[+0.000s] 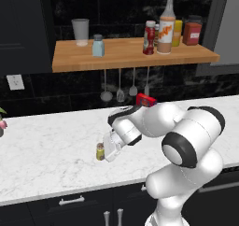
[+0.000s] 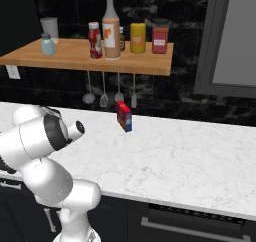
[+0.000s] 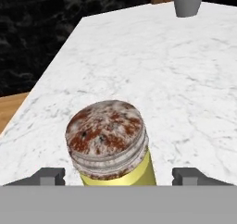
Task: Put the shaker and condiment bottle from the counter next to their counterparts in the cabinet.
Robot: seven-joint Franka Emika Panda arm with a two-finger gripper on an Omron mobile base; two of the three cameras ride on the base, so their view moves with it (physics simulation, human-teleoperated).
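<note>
Claw of the white arm hangs low over the bench, its two dark fingertips spread apart on either side of the small yellow-green shaker with a speckled grey-and-rust cap, neither visibly touching it. From the left base camera, the long white marble-patterned bench carries that shaker upright, just at 9 o'clock of the claw. At 12 o'clock above it, the wide light-brown wooden shelf board holds a tall orange-labelled bottle with a slim dark neck; the small red condiment bottle with a white cap stands just at its 9 o'clock, and a pale blue shaker with a grey cap sits well apart towards 9 o'clock.
</note>
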